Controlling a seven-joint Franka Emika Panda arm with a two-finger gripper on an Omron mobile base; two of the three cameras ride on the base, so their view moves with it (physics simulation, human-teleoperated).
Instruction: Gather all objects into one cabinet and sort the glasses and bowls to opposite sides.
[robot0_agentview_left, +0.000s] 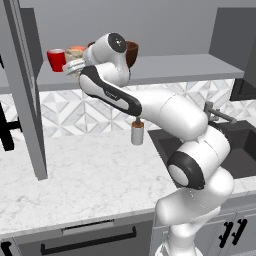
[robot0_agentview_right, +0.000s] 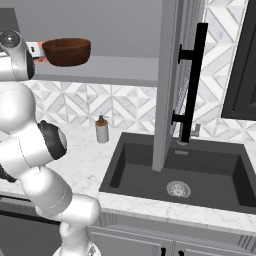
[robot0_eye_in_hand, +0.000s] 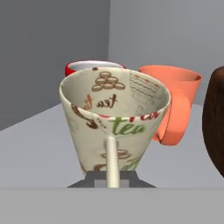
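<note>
Gripper (robot0_eye_in_hand: 112, 183) clamped on beige cup's (robot0_eye_in_hand: 114, 124) handle — held over shelf (robot0_eye_in_hand: 43, 144). Red cup (robot0_eye_in_hand: 94, 67) and orange cup (robot0_eye_in_hand: 173, 103) just beyond it, bowl (robot0_eye_in_hand: 214, 118) off right — you're grouping glasses apart from it.

A beige cup (robot0_eye_in_hand: 114, 124) printed with brown, red and green "tea" lettering, a red cup (robot0_agentview_left: 56, 60), an orange cup (robot0_eye_in_hand: 173, 103), a dark brown bowl (robot0_agentview_right: 67, 51), grey shelf (robot0_agentview_left: 180, 67), white marbled counter (robot0_agentview_left: 90, 175).
</note>
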